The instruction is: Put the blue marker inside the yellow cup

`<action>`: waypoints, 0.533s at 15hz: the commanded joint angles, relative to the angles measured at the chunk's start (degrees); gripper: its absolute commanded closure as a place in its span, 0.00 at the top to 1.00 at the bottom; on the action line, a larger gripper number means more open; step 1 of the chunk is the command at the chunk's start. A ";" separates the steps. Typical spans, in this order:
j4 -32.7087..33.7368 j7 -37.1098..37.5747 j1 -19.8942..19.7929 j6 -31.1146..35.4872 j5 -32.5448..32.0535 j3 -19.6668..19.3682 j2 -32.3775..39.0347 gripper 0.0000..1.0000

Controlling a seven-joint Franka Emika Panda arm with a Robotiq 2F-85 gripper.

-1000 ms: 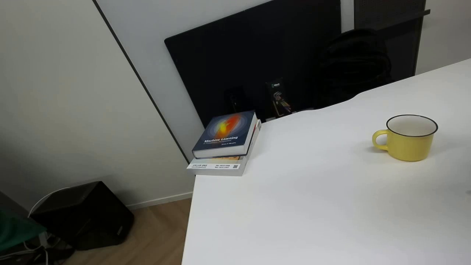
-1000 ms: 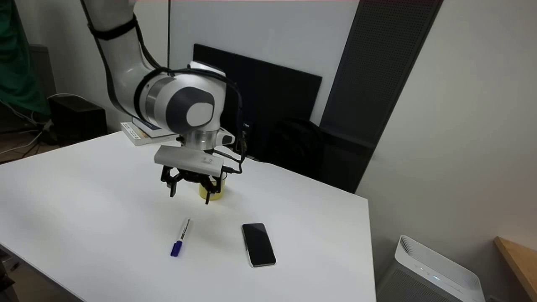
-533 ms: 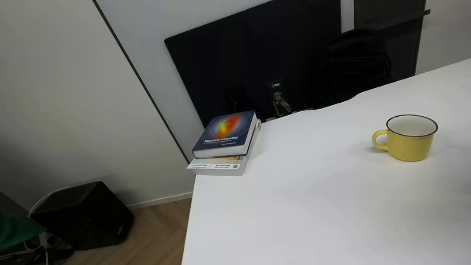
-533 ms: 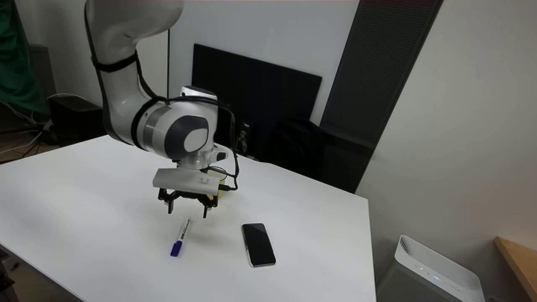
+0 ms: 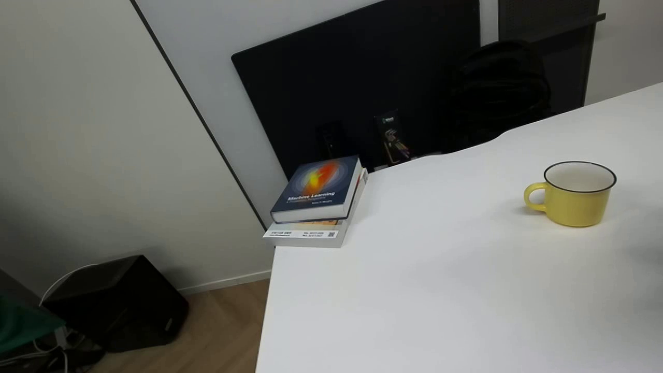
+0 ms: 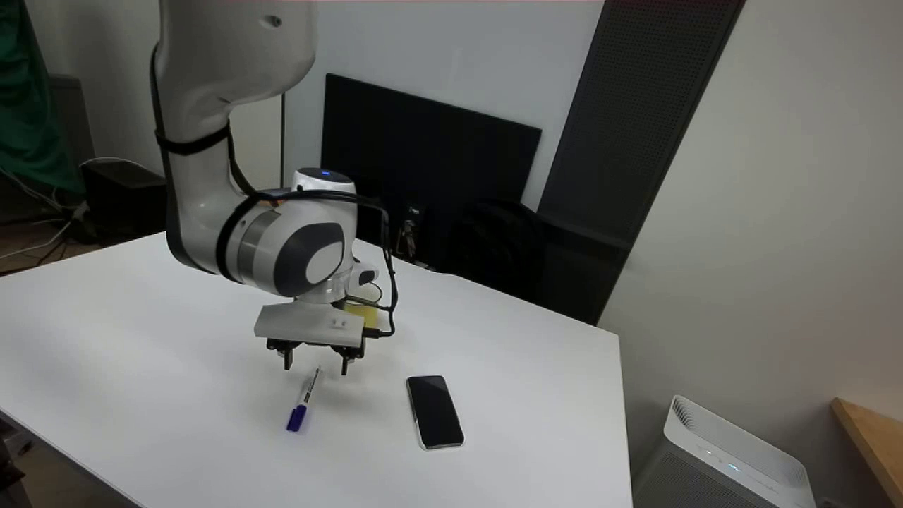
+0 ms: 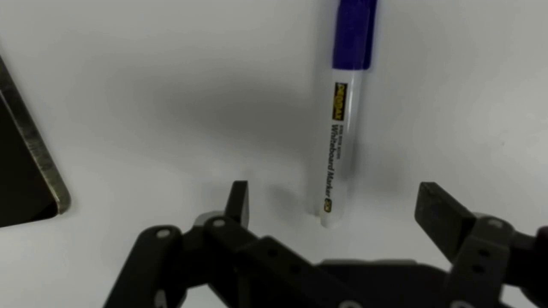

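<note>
The blue marker (image 6: 297,418), white-barrelled with a blue cap, lies on the white table in an exterior view. From the wrist view, the marker (image 7: 347,98) runs lengthwise, its white end pointing toward my gripper (image 7: 334,190). That gripper stands open, one finger either side of the marker's white end, touching nothing that I can see. It hovers low over the table (image 6: 316,369). Upright in an exterior view is the yellow cup (image 5: 577,207), dark-rimmed with a side handle. Behind the arm, only part of the yellow cup (image 6: 363,312) shows.
A black phone (image 6: 435,411) lies to one side of the marker; its corner (image 7: 38,171) enters the wrist view. Two stacked books (image 5: 316,191) sit at a table corner. A dark monitor (image 6: 430,155) and a backpack (image 5: 500,93) stand behind the table.
The arm and open gripper have come down toward the table, close to the marker's white end. The marker, cup and phone have stayed put.
</note>
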 commanded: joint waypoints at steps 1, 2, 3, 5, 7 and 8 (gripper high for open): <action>1.79 3.46 0.36 2.12 -1.65 -0.53 2.43 1.00; 1.93 3.64 0.34 2.24 -1.69 -0.51 2.70 1.00; 2.06 3.80 0.42 2.40 -1.77 -0.59 2.97 1.00; 2.37 3.94 0.26 2.44 -1.78 -0.49 3.44 1.00; 2.58 4.01 0.37 2.50 -1.84 -0.60 3.85 1.00; 2.70 4.01 0.42 2.56 -1.89 -0.66 4.08 1.00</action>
